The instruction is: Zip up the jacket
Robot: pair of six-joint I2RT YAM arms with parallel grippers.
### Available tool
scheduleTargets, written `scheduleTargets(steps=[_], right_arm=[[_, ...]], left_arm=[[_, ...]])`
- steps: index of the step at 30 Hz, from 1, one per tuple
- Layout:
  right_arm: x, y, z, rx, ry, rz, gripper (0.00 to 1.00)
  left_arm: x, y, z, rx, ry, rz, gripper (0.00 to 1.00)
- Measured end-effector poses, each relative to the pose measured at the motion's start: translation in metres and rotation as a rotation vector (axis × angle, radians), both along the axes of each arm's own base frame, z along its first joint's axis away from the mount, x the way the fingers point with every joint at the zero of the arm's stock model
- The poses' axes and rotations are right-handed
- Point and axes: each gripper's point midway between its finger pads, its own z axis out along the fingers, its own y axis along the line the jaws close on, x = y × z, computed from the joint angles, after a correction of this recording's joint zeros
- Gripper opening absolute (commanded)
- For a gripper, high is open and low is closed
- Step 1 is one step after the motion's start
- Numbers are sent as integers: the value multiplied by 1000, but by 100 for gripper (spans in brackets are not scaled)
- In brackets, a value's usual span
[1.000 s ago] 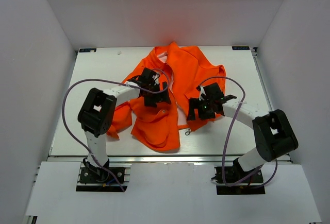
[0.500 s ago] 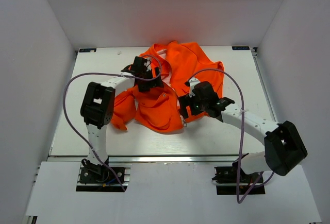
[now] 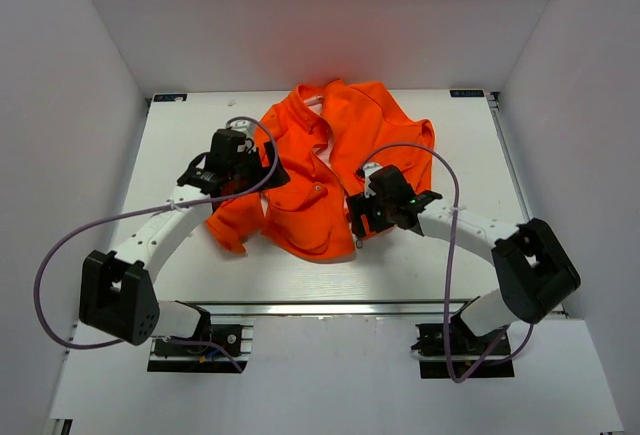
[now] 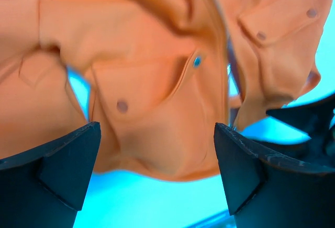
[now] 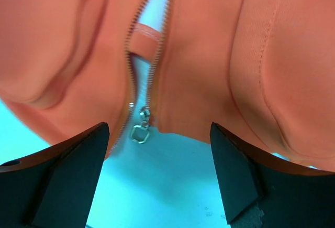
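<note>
The orange jacket (image 3: 330, 170) lies crumpled on the white table, collar toward the back. My left gripper (image 3: 262, 173) is open and empty, hovering over the jacket's left front panel. In the left wrist view (image 4: 157, 186) a flap pocket with a snap (image 4: 122, 106) shows on the jacket (image 4: 157, 65) between the fingers. My right gripper (image 3: 358, 217) is open and empty at the jacket's lower hem. In the right wrist view (image 5: 159, 186) the open zipper (image 5: 157, 55) runs down to the metal slider and square pull (image 5: 140, 132), just left of centre between the fingers, above the table.
The table (image 3: 180, 245) is boxed in by white walls on the left, back and right. Purple cables (image 3: 440, 245) loop from both arms over the near part of the table. The right gripper shows at the right edge of the left wrist view (image 4: 309, 128).
The left arm has swung out to the left, and its gripper has moved from the jacket's upper middle to its left side. The jacket has bunched up. The right gripper stayed near the hem.
</note>
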Motion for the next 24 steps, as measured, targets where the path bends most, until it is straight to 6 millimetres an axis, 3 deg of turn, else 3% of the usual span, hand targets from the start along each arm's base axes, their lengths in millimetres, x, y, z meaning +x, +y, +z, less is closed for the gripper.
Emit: scheduleTargets(steps=[5, 11, 20, 23, 24], right_arm=[[0, -8, -24, -68, 51, -27, 77], [2, -11, -36, -101, 70, -59, 70], [8, -9, -42, -105, 69, -74, 41], [8, -7, -41, -95, 70, -72, 29], [9, -5, -41, -88, 69, -71, 17]], left_arm=[[-25, 9, -16, 2, 47, 11, 98], [-27, 8, -18, -7, 54, 10, 98], [-27, 8, -18, -7, 54, 10, 98], [-27, 8, -18, -7, 55, 10, 98], [-27, 8, -17, -7, 54, 10, 98]])
